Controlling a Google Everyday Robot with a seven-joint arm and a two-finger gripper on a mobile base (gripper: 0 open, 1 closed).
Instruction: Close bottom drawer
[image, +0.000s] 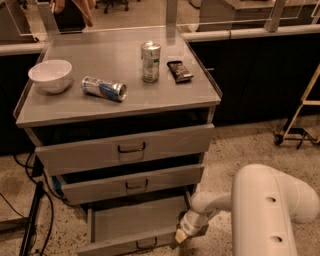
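Note:
The bottom drawer (135, 220) of the grey metal cabinet is pulled well out, showing its flat grey inside. Its slim front panel with a small dark wire handle (146, 244) is at the lower edge of the view. My gripper (183, 235) is low at the drawer's right front corner, touching or very near the front panel's right end. My white arm (270, 210) fills the lower right. The middle drawer (131, 183) and the top drawer (127, 149) above are each slightly ajar.
On the cabinet top (70, 107) stand a white bowl (50, 75), a can lying on its side (104, 88), an upright can (150, 61) and a dark snack packet (179, 71). Cables (30, 210) trail on the floor at left. A metal stand (300, 115) is at right.

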